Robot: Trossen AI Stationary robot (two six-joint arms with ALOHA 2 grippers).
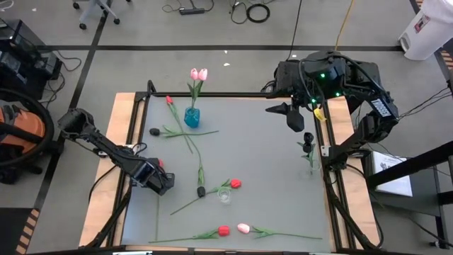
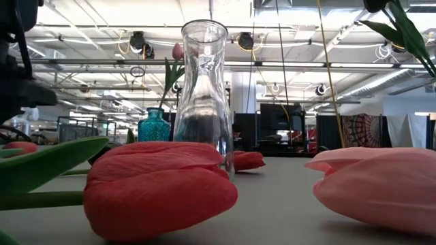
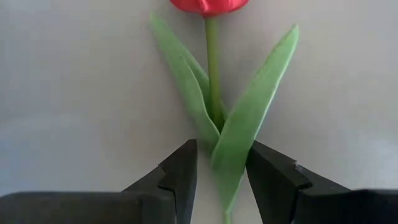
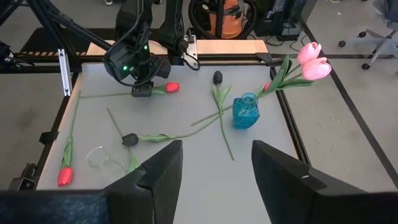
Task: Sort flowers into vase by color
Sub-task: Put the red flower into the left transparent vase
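My left gripper (image 1: 160,178) (image 3: 221,171) is low over the table's left side, open. Its fingers stand on either side of a red tulip's (image 3: 211,5) green leaves (image 3: 239,134) and stem, which lie flat on the table. My right gripper (image 1: 294,117) (image 4: 214,168) hovers open and empty above the far right corner. A blue vase (image 1: 192,117) (image 4: 245,112) stands far on the table and holds two pink tulips (image 1: 199,74). A clear glass vase (image 1: 225,195) (image 2: 204,88) stands upright near the middle. More red, pink and black tulips lie loose on the table.
Two black tulips (image 1: 201,191) (image 1: 154,131) lie crossed at centre-left, and a red one (image 1: 236,183) lies beside the glass vase. A red (image 1: 224,230) and a pink (image 1: 243,228) tulip lie at the near edge. Another black tulip (image 1: 308,145) is at the right edge. Bare table lies between centre and right.
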